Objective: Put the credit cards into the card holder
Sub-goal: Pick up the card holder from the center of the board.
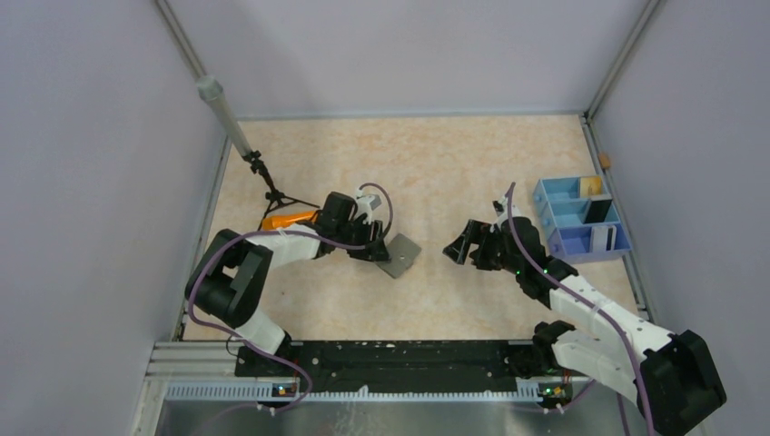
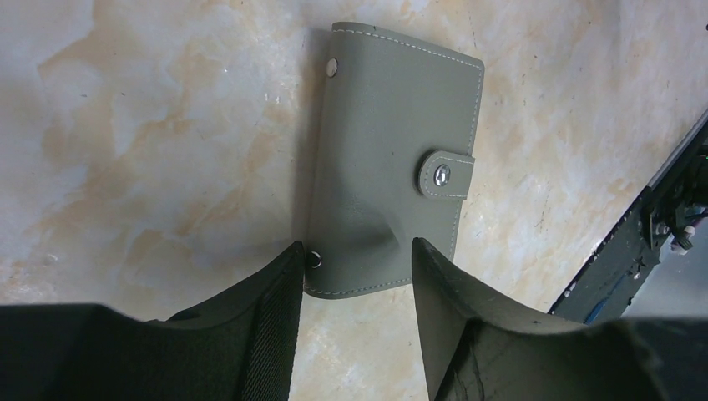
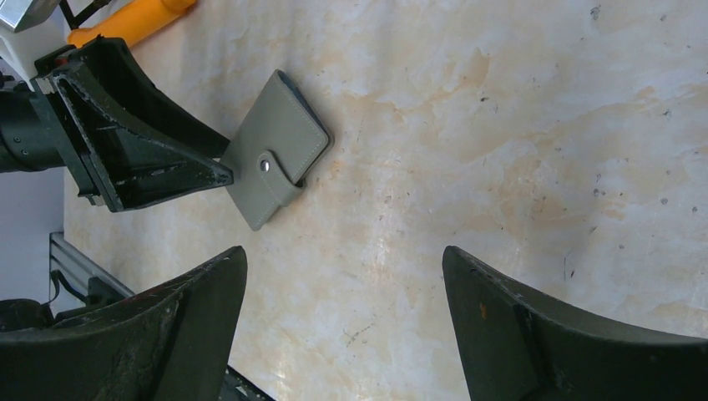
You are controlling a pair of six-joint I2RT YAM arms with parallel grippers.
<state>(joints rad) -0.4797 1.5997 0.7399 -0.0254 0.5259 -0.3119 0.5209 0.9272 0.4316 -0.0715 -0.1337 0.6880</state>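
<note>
1. While the grey card holder (image 1: 399,255) lies closed on the marbled table (image 1: 454,154), its strap snapped shut, the left gripper (image 2: 355,255) reaches over its near end.
2. Its jaws stand about half apart. One finger (image 2: 271,301) touches the corner by a metal stud and the other covers the opposite corner. The leather shows a dent between them, yet whether they actually pinch the card holder cannot be told.
3. Seen from the right wrist, a dark shadow lines the card holder's edge away from the left gripper.
4. To the right of the card holder and well apart from it, the right gripper (image 3: 344,251) hovers above bare tabletop. Its jaws are spread wide with nothing between them, and they point toward the holder.
5. Farther right of the card holder, beyond that gripper, a blue and lilac tray (image 1: 556,193) sits at the table's edge. A black card (image 1: 597,211) and a white card (image 1: 610,239) stand in its compartments.
6. On the card holder's other side, behind the left gripper, an orange stick (image 1: 289,219) lies beside the legs of a small black tripod (image 1: 272,195).
</note>
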